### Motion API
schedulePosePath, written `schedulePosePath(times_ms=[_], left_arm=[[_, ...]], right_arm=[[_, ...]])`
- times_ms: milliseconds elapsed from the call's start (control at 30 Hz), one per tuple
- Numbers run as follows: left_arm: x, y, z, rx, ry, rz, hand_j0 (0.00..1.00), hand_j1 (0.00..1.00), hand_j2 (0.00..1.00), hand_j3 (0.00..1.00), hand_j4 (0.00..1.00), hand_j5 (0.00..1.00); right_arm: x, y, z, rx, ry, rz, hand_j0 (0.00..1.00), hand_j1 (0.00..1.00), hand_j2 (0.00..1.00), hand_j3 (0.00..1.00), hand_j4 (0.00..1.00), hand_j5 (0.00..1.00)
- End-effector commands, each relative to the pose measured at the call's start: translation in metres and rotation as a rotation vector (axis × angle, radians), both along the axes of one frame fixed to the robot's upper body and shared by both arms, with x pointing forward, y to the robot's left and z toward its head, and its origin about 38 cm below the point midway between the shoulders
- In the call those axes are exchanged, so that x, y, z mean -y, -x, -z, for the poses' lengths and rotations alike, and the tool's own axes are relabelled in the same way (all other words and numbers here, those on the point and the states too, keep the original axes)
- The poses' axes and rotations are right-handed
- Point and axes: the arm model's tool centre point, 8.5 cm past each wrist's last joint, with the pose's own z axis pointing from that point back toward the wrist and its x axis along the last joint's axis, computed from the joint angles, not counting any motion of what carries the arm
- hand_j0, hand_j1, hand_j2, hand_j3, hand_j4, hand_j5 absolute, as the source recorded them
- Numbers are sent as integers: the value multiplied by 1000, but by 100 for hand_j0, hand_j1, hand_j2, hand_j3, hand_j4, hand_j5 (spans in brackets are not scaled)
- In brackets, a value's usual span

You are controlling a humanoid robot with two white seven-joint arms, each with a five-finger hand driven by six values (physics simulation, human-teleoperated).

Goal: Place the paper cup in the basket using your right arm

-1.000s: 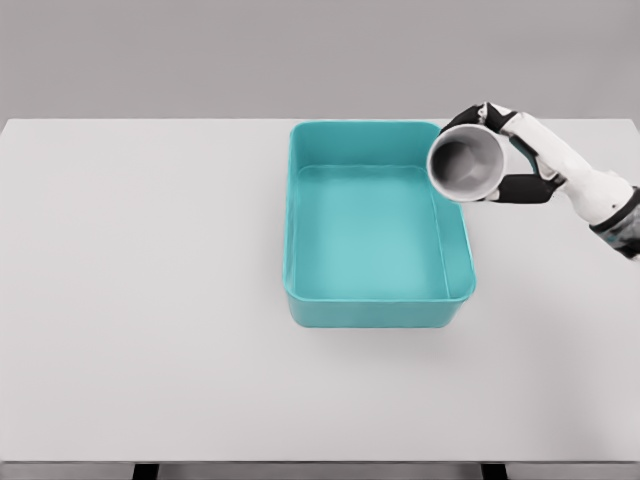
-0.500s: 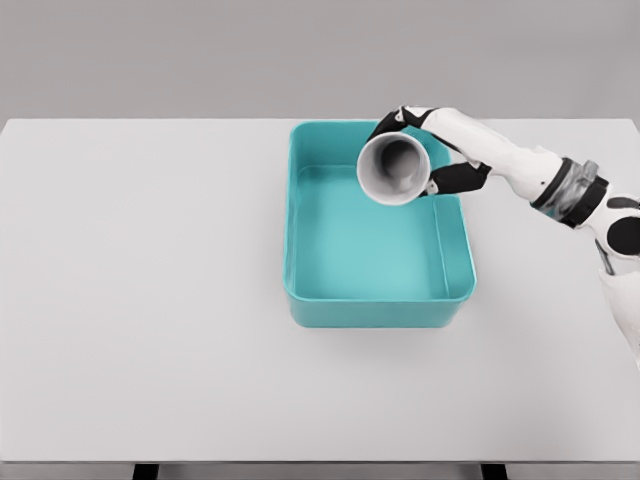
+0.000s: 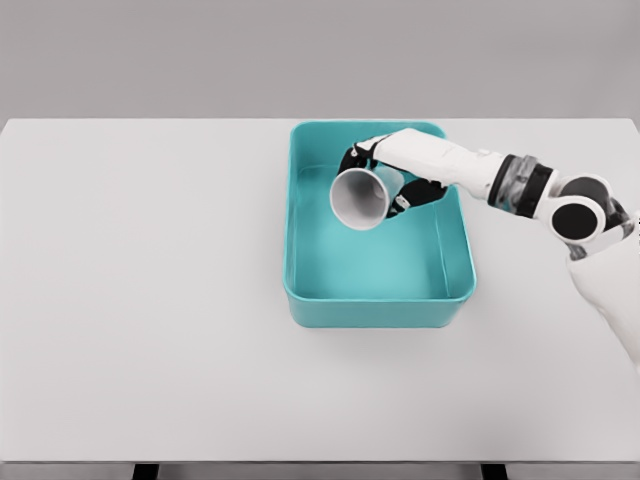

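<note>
One arm is in view, the right, entering from the right edge of the frame and reaching leftward across the bench (image 3: 150, 300) toward its far side. The right robot hand (image 3: 392, 178) is wrapped around the paper cup (image 3: 362, 195), dark fingers (image 3: 352, 157) curling over the far side of the cup body and another dark finger showing at the near side, so the grasp is closed on the cup. The cup is tipped on its side, its open mouth turned toward the camera and slightly to the left, grey interior visible. It sits within the outline of the teal basket (image 3: 300, 240), over the far half of the basket's interior, nearer the far wall than the near wall. Whether the cup touches the basket floor or is held above it cannot be told from this view. The basket is rectangular with rounded corners, standing upright on the bench, right of the bench's centre and closer to the far edge than the near edge. The white forearm crosses above the basket's far right corner; a dark wrist band and a round dark joint show further back along the arm.
</note>
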Motion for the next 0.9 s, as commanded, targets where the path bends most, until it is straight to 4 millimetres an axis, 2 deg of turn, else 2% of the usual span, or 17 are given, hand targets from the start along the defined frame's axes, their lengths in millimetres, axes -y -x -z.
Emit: schedulePosePath(times_ms=[0, 100, 233, 267, 333, 400, 700, 767, 867], left_arm=[[0, 0, 0, 1, 0, 0, 100, 100, 100, 100, 100, 100], [0, 0, 0, -1, 0, 0, 100, 100, 100, 100, 100, 100], [0, 0, 0, 1, 0, 0, 100, 100, 100, 100, 100, 100], [0, 0, 0, -1, 0, 0, 100, 100, 100, 100, 100, 100], [0, 0, 0, -1, 0, 0, 100, 100, 100, 100, 100, 100], [0, 0, 0, 1, 0, 0, 100, 100, 100, 100, 100, 100], [0, 0, 0, 1, 0, 0, 100, 100, 100, 100, 100, 100], [0, 0, 0, 1, 0, 0, 100, 100, 100, 100, 100, 100], [0, 0, 0, -1, 0, 0, 100, 100, 100, 100, 100, 100]], right_arm=[[-4, 0, 13, -15, 51, -5, 43, 43, 43, 43, 43, 43], [-14, -2, 16, -16, 95, -32, 43, 43, 43, 43, 43, 43], [-17, -1, 22, -15, 128, -35, 45, 45, 45, 45, 45, 45], [-16, -1, 22, -16, 128, -34, 50, 50, 50, 50, 50, 50], [-17, -1, 21, -12, 128, -34, 74, 74, 74, 74, 74, 74], [-16, -1, 20, -10, 129, -34, 79, 79, 79, 79, 79, 79], [-8, 2, 12, 15, 150, -35, 81, 81, 81, 81, 81, 81], [3, 6, 5, 39, 180, -31, 80, 80, 80, 80, 80, 80], [8, 9, 0, 54, 195, -33, 80, 80, 80, 80, 80, 80]])
